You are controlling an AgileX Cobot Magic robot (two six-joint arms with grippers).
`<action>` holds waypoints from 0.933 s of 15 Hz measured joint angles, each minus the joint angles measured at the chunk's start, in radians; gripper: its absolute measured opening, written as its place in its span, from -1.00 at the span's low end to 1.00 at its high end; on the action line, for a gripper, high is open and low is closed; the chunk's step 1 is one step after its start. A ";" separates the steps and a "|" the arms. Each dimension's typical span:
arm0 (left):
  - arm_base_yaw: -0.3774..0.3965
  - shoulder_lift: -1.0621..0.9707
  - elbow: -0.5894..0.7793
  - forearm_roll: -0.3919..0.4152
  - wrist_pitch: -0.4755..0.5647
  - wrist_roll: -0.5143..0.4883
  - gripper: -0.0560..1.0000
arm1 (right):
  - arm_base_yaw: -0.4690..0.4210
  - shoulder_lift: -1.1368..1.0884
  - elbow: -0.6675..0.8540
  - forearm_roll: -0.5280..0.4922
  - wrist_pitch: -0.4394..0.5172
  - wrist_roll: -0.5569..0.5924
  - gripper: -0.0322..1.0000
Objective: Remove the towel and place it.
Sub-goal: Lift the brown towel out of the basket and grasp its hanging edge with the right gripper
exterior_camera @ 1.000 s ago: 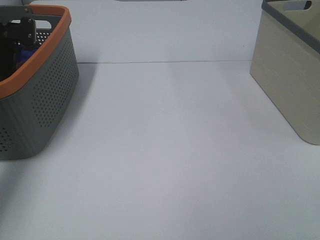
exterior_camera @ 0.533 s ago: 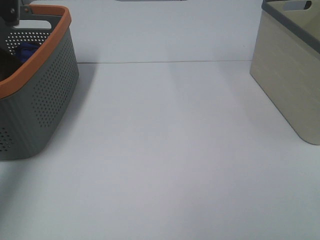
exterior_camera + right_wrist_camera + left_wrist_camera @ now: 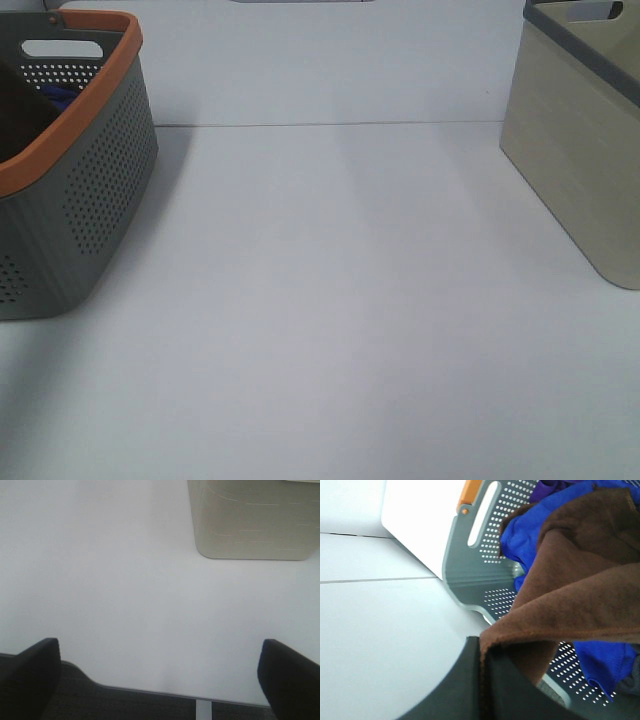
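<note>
The dark reddish-brown towel (image 3: 580, 590) is pinched at one edge by my left gripper (image 3: 485, 657), which is shut on it. The towel stretches from the fingers (image 3: 455, 685) back over the grey basket (image 3: 470, 575). It lies partly over a blue cloth (image 3: 530, 535) inside. In the exterior view the basket (image 3: 90, 200) with its orange rim stands at the far left. A dark mass (image 3: 20, 115) shows inside it; the left gripper is out of that view. My right gripper (image 3: 159, 650) is open and empty above the white table.
A beige basket (image 3: 590, 150) with a grey rim stands at the right edge, and shows in the right wrist view (image 3: 250, 520). The white table (image 3: 340, 300) lies between the two baskets. A purple cloth (image 3: 545, 487) lies deeper in the grey basket.
My left gripper has risen from inside the grey basket and left the top left of the exterior view. The dark mass in the basket has shifted. The right arm has not moved.
</note>
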 joint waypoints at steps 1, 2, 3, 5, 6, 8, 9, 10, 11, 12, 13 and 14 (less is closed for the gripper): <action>0.000 -0.040 0.000 -0.012 0.000 0.007 -0.89 | 0.000 0.000 0.000 0.000 0.000 0.000 0.93; 0.000 -0.078 0.000 -0.031 -0.002 0.018 -0.89 | 0.000 0.000 0.000 0.000 0.000 0.000 0.93; 0.000 -0.106 0.000 -0.050 -0.013 0.028 -0.89 | 0.000 0.000 0.000 0.000 0.000 0.000 0.93; 0.000 -0.135 0.000 -0.079 -0.036 0.041 -0.89 | 0.000 0.000 0.000 0.000 0.000 0.000 0.93; 0.000 -0.152 0.000 -0.104 -0.053 0.041 -0.89 | 0.000 0.000 0.000 0.000 0.000 0.000 0.93; 0.000 -0.186 -0.025 -0.191 -0.080 0.074 -0.89 | 0.000 0.000 0.000 0.000 0.000 0.000 0.93; 0.000 -0.189 -0.039 -0.211 -0.089 0.089 -0.89 | 0.000 0.000 0.000 0.000 0.000 0.000 0.93; 0.000 -0.191 -0.067 -0.257 -0.109 0.123 -0.89 | 0.000 0.000 0.000 0.000 0.000 0.000 0.93; 0.000 -0.192 -0.096 -0.324 -0.128 0.166 -0.89 | 0.000 0.000 0.000 0.000 0.000 0.000 0.93; 0.000 -0.192 -0.120 -0.395 -0.144 0.222 -0.89 | 0.000 0.000 0.000 0.000 0.000 -0.001 0.93; 0.000 -0.193 -0.126 -0.440 -0.154 0.258 -0.89 | 0.000 0.000 0.000 0.000 -0.003 -0.001 0.93; 0.000 -0.195 -0.131 -0.528 -0.174 0.343 -0.89 | 0.000 0.000 -0.004 0.000 -0.017 -0.001 0.93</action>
